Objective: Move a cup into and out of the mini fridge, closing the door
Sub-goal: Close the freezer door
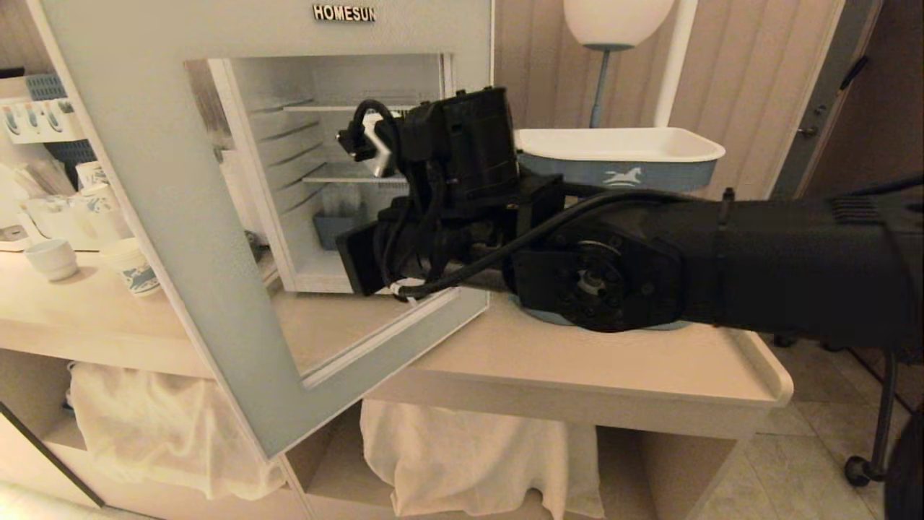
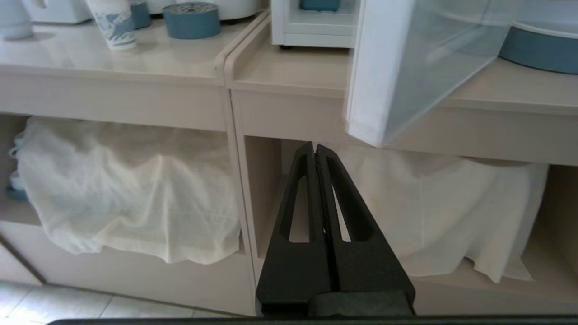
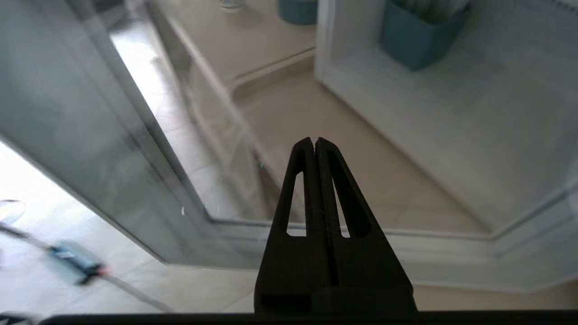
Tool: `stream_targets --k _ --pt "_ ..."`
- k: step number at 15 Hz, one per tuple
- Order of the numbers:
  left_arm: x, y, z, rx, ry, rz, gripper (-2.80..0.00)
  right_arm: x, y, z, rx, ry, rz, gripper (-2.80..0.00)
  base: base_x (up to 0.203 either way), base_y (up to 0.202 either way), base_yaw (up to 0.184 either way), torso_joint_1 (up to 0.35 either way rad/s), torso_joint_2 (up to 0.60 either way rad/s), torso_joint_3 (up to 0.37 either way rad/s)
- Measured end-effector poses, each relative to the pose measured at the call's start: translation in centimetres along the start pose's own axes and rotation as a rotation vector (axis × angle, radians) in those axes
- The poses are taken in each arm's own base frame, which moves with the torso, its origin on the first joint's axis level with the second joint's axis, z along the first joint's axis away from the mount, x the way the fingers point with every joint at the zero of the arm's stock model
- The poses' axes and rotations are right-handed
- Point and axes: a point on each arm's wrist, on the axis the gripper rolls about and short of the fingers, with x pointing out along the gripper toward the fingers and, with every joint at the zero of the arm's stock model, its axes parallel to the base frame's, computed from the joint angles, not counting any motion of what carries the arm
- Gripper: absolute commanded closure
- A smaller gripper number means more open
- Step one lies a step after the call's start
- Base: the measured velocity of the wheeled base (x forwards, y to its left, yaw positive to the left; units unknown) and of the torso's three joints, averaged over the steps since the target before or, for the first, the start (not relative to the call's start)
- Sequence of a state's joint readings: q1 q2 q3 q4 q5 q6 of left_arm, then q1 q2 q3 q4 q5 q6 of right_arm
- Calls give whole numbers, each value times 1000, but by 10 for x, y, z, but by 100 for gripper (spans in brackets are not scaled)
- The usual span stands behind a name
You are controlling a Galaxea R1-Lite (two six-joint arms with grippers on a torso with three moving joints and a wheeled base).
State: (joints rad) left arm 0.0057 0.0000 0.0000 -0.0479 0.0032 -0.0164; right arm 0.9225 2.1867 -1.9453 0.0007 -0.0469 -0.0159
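**Right arm at the open fridge door, nothing in hand**

The right gripper [image 3: 314, 143] had its fingers pressed flat together, holding nothing, and pointed only slightly down, at the glass just above the lower frame of the door [image 1: 180, 238]. The left gripper [image 2: 315, 150] hung low in front of the bench [image 2: 135, 58], fingers likewise closed and empty, near the door's bottom corner.

The door stood swung wide from the mini fridge [image 1: 346, 29]. Its long axis ran upright, its glass face turned out toward the room, and its free edge reached past the bench front. I'd judge it stiff and light, easy to swing on its hinge. The glass looked slick, so a push on the white frame near the free edge would serve better than any pinch.

One of the patterned cups [image 1: 133, 266] I could make out stood upright, mouth up, on the bench left of the fridge, beside a white mug [image 1: 52, 258]. I couldn't tell whether it was the tall stacked one. Paper like that would be very light and easily crushed, so I'd hold it gently around the middle of the wall.

Inside the fridge, a blue holder [image 3: 417, 38] sat at the back.
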Motion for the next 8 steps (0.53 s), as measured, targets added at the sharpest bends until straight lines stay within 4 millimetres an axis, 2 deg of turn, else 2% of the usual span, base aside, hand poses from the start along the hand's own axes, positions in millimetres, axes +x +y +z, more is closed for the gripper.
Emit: stream_targets --k 5,8 --pt "0 0 0 -7 -1 0 0 24 6 -16 -71 -47 -32 0 0 0 0 0 0 0" --pt "0 0 0 -7 -1 1 0 29 6 -22 -74 -33 -44 0 0 0 0 0 0 0"
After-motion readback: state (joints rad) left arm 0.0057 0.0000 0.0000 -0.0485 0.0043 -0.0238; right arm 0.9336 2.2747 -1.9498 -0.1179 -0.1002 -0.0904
